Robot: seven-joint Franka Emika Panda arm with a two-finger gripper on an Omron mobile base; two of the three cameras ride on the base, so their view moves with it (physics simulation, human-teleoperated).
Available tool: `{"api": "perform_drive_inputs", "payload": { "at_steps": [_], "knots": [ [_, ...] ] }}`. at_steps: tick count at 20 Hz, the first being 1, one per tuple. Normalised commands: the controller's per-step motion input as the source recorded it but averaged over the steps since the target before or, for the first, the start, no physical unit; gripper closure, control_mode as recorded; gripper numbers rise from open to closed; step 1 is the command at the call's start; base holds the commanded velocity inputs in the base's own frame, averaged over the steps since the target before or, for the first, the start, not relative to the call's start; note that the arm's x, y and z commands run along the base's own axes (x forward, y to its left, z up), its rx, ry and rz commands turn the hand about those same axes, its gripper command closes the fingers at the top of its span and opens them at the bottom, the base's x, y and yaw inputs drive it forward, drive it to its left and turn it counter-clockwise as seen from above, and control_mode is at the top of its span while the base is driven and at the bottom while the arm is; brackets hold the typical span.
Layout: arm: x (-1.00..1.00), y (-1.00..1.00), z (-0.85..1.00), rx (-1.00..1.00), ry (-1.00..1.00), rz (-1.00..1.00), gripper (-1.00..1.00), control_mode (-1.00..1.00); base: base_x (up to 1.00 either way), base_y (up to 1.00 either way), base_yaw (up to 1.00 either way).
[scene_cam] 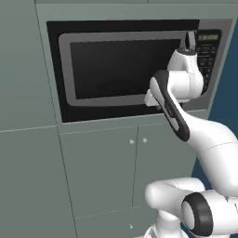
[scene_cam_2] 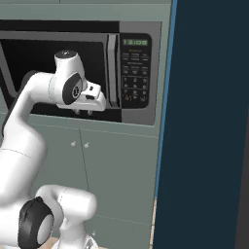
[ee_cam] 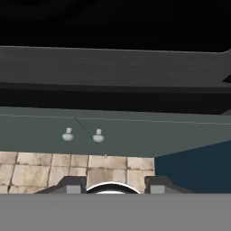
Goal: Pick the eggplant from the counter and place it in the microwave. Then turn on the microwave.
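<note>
Grey-green cabinet wall, microwave (scene_cam: 135,67) door closed; pincer (scene_cam_2: 83,112) before it, fingers apart, empty

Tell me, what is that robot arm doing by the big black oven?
The white robot arm has its gripper up in front of the microwave, low down near the bottom of the door's dark window. The door looks closed and the green numbers are lit. The two fingers stand apart with nothing between them, pointing down toward the cabinet doors and the tiled floor. Whether the eggplant is inside cannot be seen through the dark window.
</note>
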Motion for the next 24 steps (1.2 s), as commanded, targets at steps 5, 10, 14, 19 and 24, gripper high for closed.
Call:
{"api": "perform_drive_inputs", "payload": {
  "at_steps": [5, 10, 14, 19, 24],
  "knots": [
    [-0.09, -0.03, 0.05, 0.0, -0.04, 0.0, -1.0, -1.0, 0.0, 0.0, 0.0],
    [-0.12, -0.22, 0.19, 0.0, -0.11, 0.0, -1.0, -1.0, 0.0, 0.0, 0.0],
    [-0.01, -0.3, 0.21, 0.0, -0.09, -0.01, -1.0, -1.0, 0.0, 0.0, 0.0],
    [0.0, -0.28, 0.23, 0.0, -0.09, -0.02, -1.0, -1.0, 0.0, 0.0, 0.0],
    [0.0, -0.21, 0.25, 0.0, -0.09, -0.04, -1.0, -1.0, 0.0, 0.0, 0.0]
  ]
}}
